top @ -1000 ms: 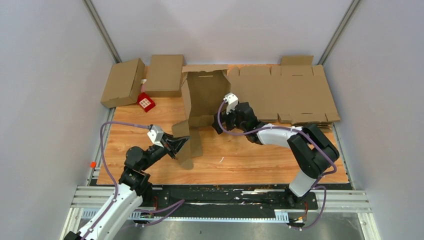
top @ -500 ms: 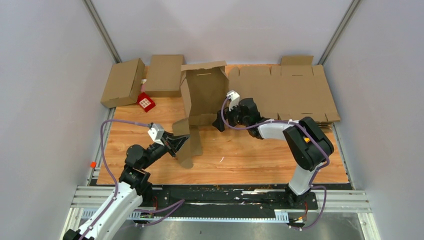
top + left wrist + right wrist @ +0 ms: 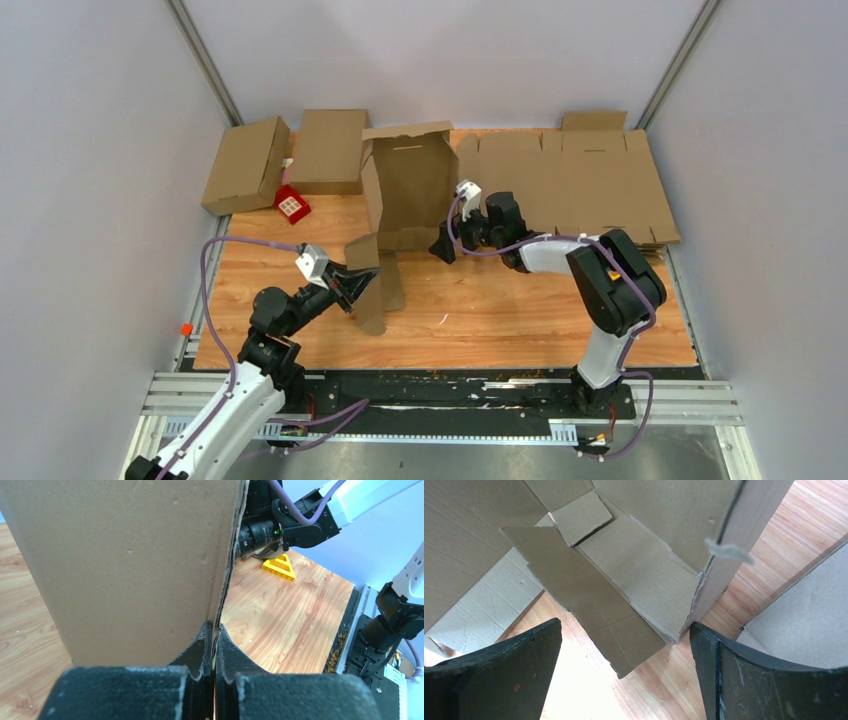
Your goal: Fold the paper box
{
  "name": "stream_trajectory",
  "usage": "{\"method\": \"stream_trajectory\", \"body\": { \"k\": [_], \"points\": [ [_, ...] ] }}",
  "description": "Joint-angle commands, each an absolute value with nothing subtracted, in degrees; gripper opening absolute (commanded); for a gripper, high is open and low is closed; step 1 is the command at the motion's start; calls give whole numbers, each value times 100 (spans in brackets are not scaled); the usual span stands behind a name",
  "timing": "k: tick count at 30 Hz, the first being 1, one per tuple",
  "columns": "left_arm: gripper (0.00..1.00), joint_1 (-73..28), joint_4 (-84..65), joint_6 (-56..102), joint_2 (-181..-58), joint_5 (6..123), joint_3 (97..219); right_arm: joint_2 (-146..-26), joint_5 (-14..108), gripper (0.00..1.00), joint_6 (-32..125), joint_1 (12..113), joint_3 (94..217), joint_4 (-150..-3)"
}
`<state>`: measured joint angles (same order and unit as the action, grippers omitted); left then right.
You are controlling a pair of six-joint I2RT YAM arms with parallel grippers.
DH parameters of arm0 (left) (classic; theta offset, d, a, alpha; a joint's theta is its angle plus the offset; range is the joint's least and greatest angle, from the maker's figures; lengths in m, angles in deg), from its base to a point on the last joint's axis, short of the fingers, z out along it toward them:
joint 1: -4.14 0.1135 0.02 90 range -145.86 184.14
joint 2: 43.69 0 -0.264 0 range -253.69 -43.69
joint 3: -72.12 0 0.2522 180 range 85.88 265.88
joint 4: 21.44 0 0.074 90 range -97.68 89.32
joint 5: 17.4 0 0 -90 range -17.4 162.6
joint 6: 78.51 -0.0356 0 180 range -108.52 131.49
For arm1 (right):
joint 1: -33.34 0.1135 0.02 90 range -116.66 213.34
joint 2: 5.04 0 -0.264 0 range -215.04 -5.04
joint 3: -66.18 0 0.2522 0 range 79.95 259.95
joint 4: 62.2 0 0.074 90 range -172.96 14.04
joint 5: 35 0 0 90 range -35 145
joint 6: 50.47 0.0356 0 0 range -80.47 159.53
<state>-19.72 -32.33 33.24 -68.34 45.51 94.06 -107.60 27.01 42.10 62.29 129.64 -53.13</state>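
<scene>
Clamped shut, left claw [image 3: 214,632], on the trailing flap of the half-formed brown cardboard box [image 3: 405,190]. Right claw [image 3: 624,630] wide, empty; standing wall just ahead.

There are two closed cardboard boxes [image 3: 245,165] [image 3: 330,150], one half-open paper box [image 3: 405,195], one stack of flat cardboard sheets [image 3: 580,185], one small red object [image 3: 291,205], one yellow triangle piece [image 3: 279,568] and two robot arms [image 3: 285,308] [image 3: 615,285].

Edge of brown cardboard box flap [image 3: 130,565] clamped by black left gripper [image 3: 213,629]; yellow triangular piece [image 3: 279,568], possibly plastic, seen on wooden tabletop [image 3: 290,615].
</scene>
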Motion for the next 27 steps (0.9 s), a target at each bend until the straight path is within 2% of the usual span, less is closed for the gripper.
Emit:
{"method": "stream_trajectory", "body": {
  "k": [1, 6, 14, 27],
  "points": [
    [0, -1977, -2991, 3523, -6917, 4430, 9524, -10903, 2772, 100, 3798, 6325, 13253, -5533],
    [0, -1977, -3001, 3548, -6940, 4408, 9537, -10999, 3284, 99, 3896, 6417, 13339, -5538],
    [0, -1977, -3009, 3548, -6977, 4413, 9537, -11051, 3842, 77, 4354, 6426, 13551, -5408],
    [0, -1977, -3135, 3565, -7364, 4391, 9576, -11604, 4378, 62, 4991, 6491, 14203, -5758]
  ]
}}
